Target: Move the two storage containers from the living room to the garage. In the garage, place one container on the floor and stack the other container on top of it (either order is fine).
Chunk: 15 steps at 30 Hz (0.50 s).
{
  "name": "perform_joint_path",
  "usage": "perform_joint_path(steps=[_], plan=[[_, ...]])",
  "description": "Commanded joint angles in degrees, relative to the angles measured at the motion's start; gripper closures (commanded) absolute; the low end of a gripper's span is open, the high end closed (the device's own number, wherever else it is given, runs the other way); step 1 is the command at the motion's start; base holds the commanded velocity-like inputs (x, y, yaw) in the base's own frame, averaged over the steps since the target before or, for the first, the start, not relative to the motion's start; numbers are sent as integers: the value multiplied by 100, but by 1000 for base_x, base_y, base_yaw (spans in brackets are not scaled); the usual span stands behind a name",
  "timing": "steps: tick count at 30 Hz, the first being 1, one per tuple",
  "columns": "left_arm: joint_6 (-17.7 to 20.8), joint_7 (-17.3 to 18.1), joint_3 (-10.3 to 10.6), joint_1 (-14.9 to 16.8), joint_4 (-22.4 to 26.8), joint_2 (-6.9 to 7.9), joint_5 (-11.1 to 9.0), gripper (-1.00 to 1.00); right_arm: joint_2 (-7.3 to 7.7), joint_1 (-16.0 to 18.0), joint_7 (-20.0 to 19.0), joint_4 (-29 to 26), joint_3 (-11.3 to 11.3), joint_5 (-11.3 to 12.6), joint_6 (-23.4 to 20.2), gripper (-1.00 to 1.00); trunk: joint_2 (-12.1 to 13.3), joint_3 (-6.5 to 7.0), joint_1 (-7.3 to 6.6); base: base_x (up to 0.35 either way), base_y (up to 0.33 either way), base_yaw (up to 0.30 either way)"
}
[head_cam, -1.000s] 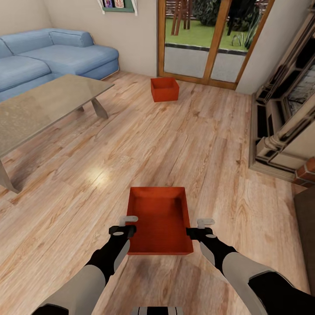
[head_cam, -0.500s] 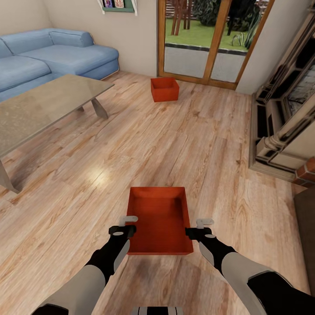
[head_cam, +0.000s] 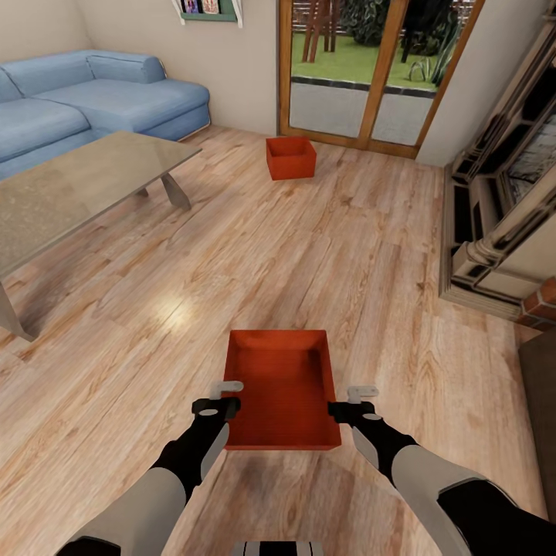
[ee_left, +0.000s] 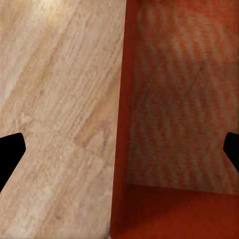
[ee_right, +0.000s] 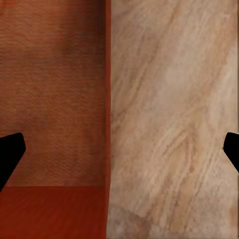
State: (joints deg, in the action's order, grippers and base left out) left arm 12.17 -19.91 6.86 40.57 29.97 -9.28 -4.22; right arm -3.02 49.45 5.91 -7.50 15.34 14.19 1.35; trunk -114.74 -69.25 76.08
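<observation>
**Ana:** Two red bins are on the wood floor of the living room, seen from the head. The near bin sits right in front of the robot, between its hands. The far bin stands by the glass doors, well apart from the first, to the right of the coffee table and the blue sofa.

**Ben:** And the hands?

**Ana:** The left gripper is at the near bin's left wall, the right gripper at its right wall. Against the pictures from a second and half a second ago, next to nothing has moved; the right one may have crept a hair inward. I read it as a pause just before the grasp.

**Ben:** What does the left wrist show?

**Ana:** The left gripper is spread wide, its dark fingertips at the two edges of the picture, one over the planks and one over the bin's inside. The bin's wall runs between them, untouched.

**Ben:** The right wrist?

**Ana:** The same, mirrored. The right gripper is wide open, straddling the bin's other wall, with floor on one side and the red bottom on the other.

**Ben:** So nothing is held yet.

**Ana:** Right. Both bins are a long way from the garage; closing on the walls looks like the step in hand.
</observation>
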Motion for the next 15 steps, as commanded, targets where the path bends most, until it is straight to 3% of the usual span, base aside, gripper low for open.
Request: perform_joint_path(steps=[1,15], plan=[[31,-48,43,2,9,6,-44,-100,4,3,24,3,49,58,14,-100,-1,-3,-1,0,0,0],[31,-48,40,3,9,6,-44,-100,0,3,24,3,48,58,0,-100,-1,-3,-1,0,0,0]])
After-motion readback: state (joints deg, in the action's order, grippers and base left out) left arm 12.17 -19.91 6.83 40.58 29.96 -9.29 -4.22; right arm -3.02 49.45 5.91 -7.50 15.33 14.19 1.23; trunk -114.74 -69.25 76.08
